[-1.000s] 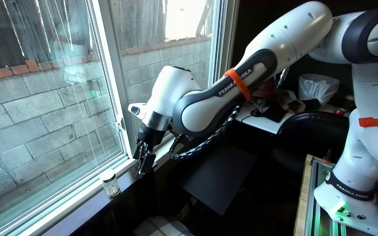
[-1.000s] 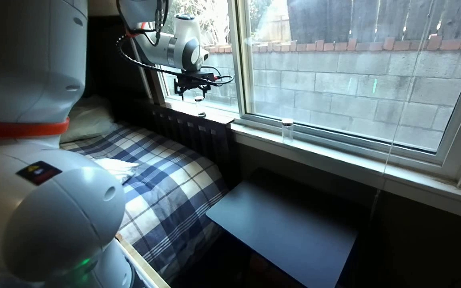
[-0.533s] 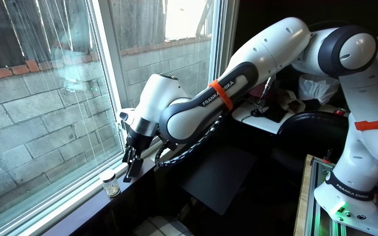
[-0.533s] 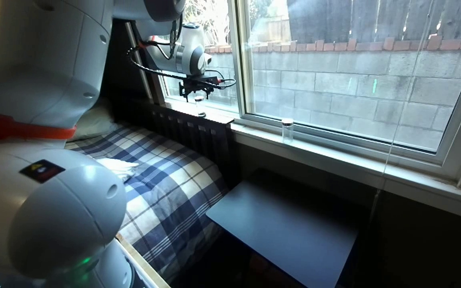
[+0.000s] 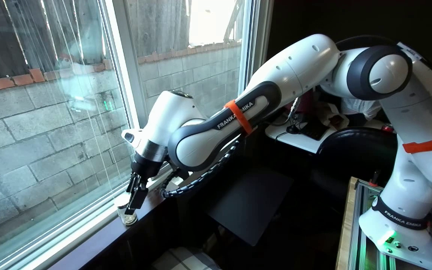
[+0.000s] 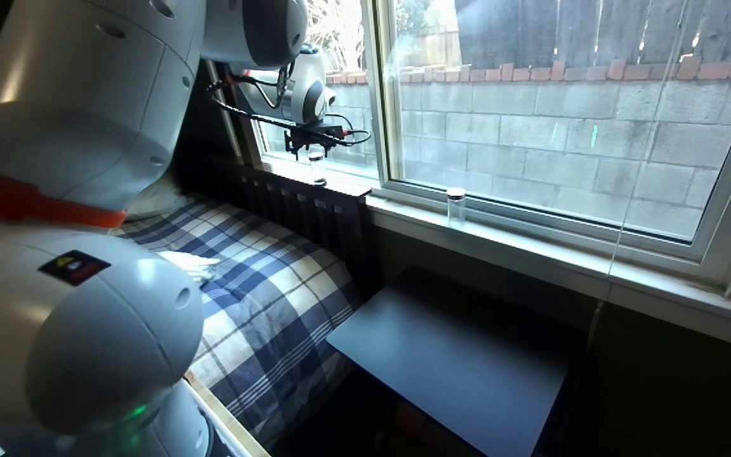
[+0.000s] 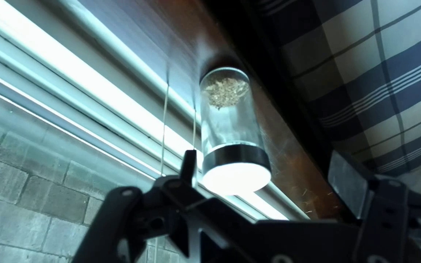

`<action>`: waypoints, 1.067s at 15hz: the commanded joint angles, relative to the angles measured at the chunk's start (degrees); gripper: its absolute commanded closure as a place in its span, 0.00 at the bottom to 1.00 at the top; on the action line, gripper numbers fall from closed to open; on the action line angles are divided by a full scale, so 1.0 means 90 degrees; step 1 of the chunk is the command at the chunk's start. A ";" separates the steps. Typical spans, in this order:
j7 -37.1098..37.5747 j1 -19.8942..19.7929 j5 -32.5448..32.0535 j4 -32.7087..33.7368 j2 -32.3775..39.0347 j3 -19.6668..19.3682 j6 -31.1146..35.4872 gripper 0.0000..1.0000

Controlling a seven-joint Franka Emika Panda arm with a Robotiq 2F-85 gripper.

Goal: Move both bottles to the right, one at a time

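A small clear glass bottle (image 5: pixel 129 219) with a white-topped black cap and some pale flakes inside stands upright on the dark ledge by the window. It also shows in an exterior view (image 6: pixel 318 171) and in the wrist view (image 7: pixel 230 122). A second bottle (image 6: pixel 456 209) stands upright on the white sill farther right; it is not seen in the wrist view. My gripper (image 5: pixel 131 202) is open and right at the near bottle's top, partly covering it. In the wrist view my gripper (image 7: pixel 267 170) has the cap between its fingers, closer to the left finger. I cannot tell if they touch.
The window glass (image 6: pixel 530 146) rises directly behind the bottles, with thin cords (image 7: pixel 165 128) hanging by it. The dark ledge (image 5: pixel 88 245) is narrow. A plaid bed (image 6: pixel 264 285) and a black table (image 6: pixel 454 355) lie below.
My arm has moved down and along the ledge to the near bottle, so the gripper now overlaps that bottle in an exterior view. Both bottles stand where they were.
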 commanded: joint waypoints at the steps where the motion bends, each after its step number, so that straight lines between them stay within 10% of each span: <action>1: 0.0290 0.0174 -0.0176 0.0481 0.0370 -0.0070 -0.0004 0.14; 10: 0.0486 0.0358 -0.0396 0.0839 0.0597 -0.0268 -0.0088 0.25; 16: 0.0648 0.0454 -0.0538 0.0859 0.0543 -0.0379 -0.0248 0.63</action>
